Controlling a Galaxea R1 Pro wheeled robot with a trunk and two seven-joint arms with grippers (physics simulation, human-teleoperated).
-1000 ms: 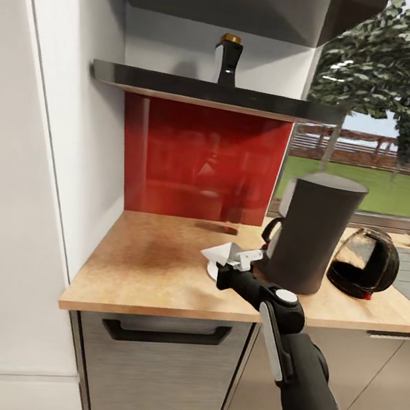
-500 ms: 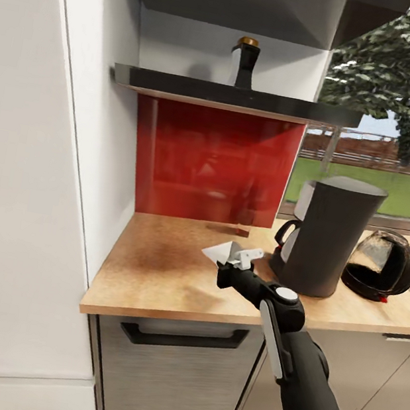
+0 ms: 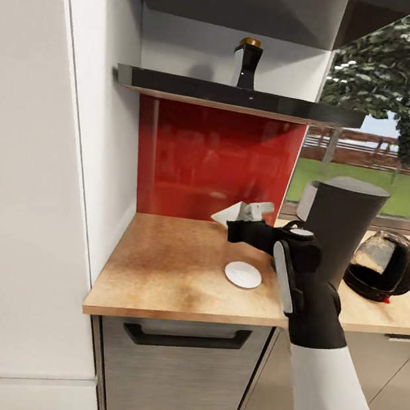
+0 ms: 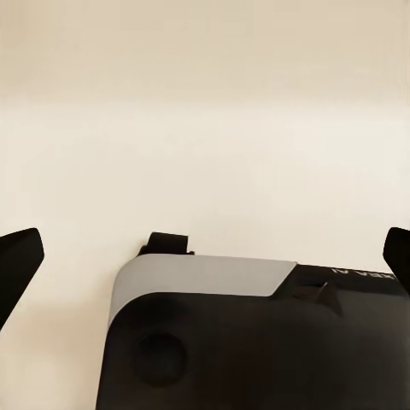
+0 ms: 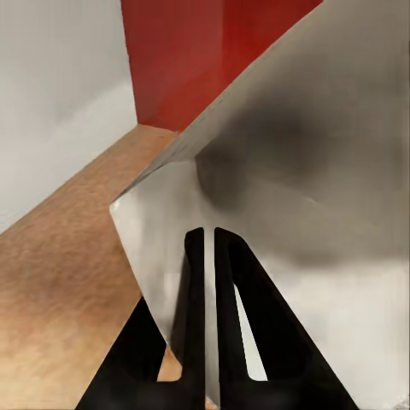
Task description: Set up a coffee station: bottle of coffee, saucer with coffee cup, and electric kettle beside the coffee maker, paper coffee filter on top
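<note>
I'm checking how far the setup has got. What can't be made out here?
- Coffee maker, head view: its lower front is hidden by the right arm.
- Electric kettle, head view: its spout side is cut by the picture's edge.
- Paper coffee filter, right wrist view: its far edges run off the frame.

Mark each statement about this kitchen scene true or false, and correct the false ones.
1. The right gripper holds a paper coffee filter. True.
2. The bottle of coffee stands on the countertop. False: it is on the shelf above the red backsplash.
3. The filter lies on top of the coffee maker. False: it is held in the air beside the coffee maker.
4. A white saucer lies on the countertop. True.
5. The electric kettle stands on the countertop beside the coffee maker. True.
</note>
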